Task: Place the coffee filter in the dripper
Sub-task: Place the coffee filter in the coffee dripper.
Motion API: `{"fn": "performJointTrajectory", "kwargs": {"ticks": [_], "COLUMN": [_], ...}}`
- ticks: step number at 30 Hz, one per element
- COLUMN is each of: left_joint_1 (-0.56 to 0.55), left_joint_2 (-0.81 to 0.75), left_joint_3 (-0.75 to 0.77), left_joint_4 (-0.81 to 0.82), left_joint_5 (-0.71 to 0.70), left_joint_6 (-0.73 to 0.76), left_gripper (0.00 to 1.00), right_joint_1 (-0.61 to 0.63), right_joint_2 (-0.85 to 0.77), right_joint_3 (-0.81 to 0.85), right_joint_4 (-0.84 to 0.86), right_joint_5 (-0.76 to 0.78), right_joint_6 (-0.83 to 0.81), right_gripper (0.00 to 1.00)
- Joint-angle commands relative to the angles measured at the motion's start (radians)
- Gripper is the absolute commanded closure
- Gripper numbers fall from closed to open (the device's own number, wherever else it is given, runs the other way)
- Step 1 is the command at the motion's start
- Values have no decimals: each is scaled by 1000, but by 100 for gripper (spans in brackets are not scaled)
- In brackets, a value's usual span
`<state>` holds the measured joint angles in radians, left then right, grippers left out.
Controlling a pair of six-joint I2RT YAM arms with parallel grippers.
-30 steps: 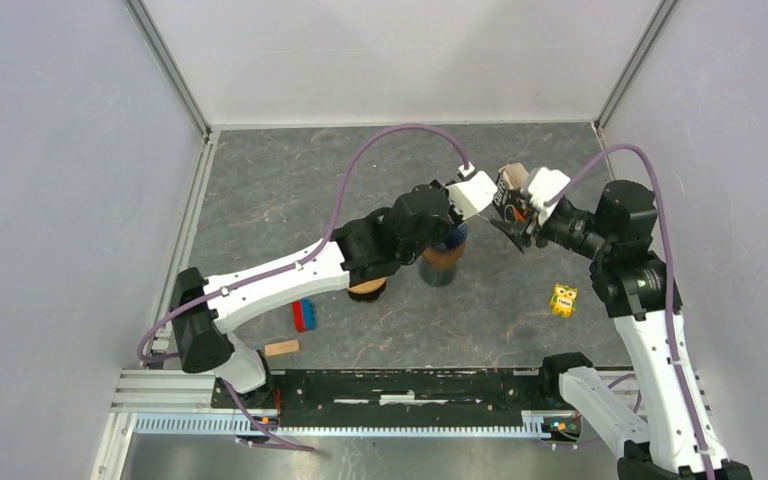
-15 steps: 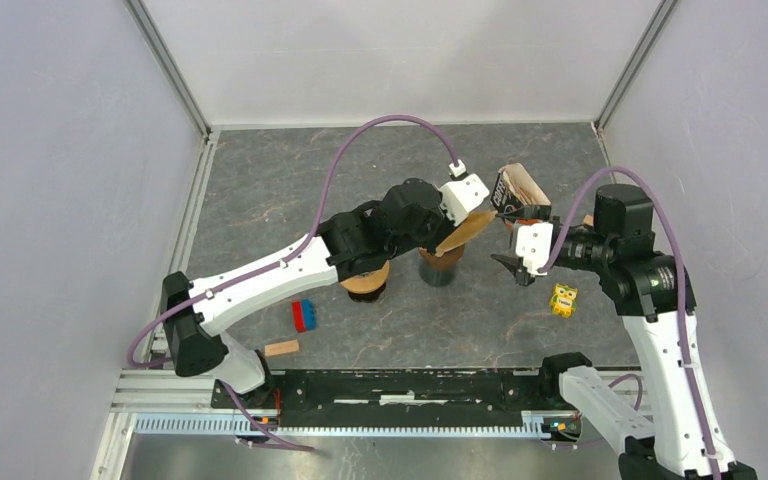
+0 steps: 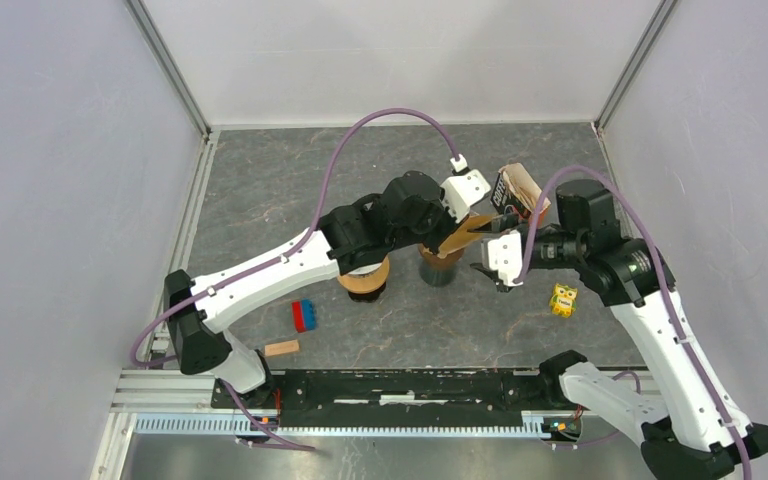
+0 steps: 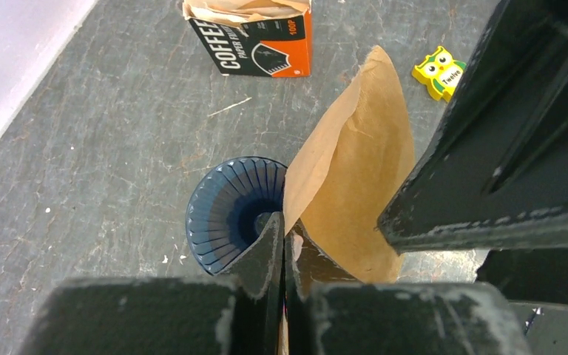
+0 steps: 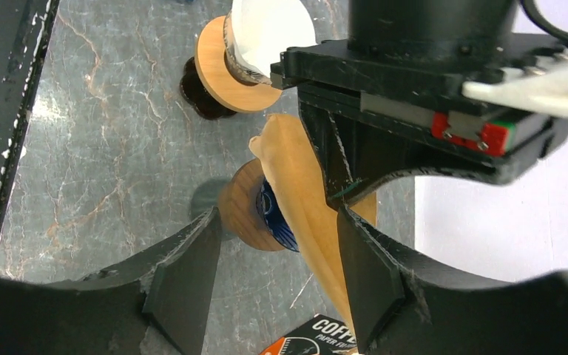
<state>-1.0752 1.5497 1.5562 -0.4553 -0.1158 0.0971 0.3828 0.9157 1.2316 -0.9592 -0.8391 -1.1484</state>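
Pinching the coffee filter [image 4: 355, 192] by its lower edge, the left gripper [image 4: 285, 222] holds it tilted just above the dripper [image 4: 225, 214] — the right gripper [image 5: 275, 214], jaws spread, straddles the filter.

Box [image 4: 255, 44] cut by top edge, dripper [image 4: 225, 214] half behind filter [image 4: 355, 185], wooden stand [image 3: 368, 283] partly under left arm [image 3: 280, 270]

The brown paper cone filter [image 4: 355, 170] is matt and creased. The dark blue ribbed plastic dripper [image 4: 218, 218] shines a little. The grey stone-look table [image 4: 103, 133] is dull.
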Motion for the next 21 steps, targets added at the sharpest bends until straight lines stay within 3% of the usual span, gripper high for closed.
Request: {"fn": "performJointTrajectory", "kwargs": {"ticks": [1,21], "left_joint_1": [11,34], "left_joint_2": [5,-36], "left_joint_3": [40,11], "left_joint_4": [-3,-6], "left_joint_5": [44,111], "left_joint_6": [-49,-45], "left_gripper": [98,98], "right_joint_1": [69,353], "right_joint_2": [20,58], "right_joint_3": [-26,-121], "right_joint_4": [66,218], "right_joint_5": [119,623], "right_joint_6": [13,60], "right_gripper": [36,45]}}
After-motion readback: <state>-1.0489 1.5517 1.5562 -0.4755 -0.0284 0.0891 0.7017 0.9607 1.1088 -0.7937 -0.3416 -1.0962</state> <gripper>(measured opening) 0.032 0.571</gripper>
